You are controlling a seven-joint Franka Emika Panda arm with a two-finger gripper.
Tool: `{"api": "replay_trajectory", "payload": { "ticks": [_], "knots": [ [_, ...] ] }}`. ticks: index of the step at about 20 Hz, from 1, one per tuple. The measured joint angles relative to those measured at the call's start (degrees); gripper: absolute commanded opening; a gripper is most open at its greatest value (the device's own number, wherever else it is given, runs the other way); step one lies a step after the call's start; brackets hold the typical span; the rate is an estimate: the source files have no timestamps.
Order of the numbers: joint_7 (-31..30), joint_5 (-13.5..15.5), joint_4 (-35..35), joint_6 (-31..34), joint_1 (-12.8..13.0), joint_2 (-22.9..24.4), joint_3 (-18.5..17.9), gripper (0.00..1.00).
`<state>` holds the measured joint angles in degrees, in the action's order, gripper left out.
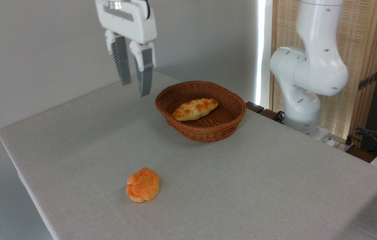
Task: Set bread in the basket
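Camera view is showing the bread (195, 109) lying inside the basket (208, 133), its long axis running from lower left up to the right, golden-brown, braided, with pale creases. Gripper (136, 88) is hanging empty, fingers apart, left of the basket above the worktop (258, 186).

Arm: white, jointed; base (303, 125) at the right, elbow (311, 71) bulging above it, upper link rising out of the top edge
Tool: (135, 89) hangs high at upper left, pointing down with a slight tilt; white body (126, 18) above the fingers
Fingers: (146, 75) two, grey, parted with a clear gap; nothing between them
Contact: none; tool in the air
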<state>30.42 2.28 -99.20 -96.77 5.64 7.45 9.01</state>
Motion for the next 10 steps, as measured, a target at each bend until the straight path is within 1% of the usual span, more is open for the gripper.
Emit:
{"api": "replay_trajectory", "payload": {
  "ticks": [2, 4, 8, 10],
  "knots": [
    [0.3, 0.0, 3.3, 0.0, -1.2, -3.6, -0.7, 1.0],
    [0.4, -0.1, 5.1, 0.5, -1.8, -5.7, -1.0, 1.0],
    [0.7, -0.1, 5.5, 1.1, -2.1, -7.0, -1.2, 1.0],
    [1.2, -0.2, 5.5, 1.1, -2.2, -7.7, -1.8, 1.0]
  ]
}}
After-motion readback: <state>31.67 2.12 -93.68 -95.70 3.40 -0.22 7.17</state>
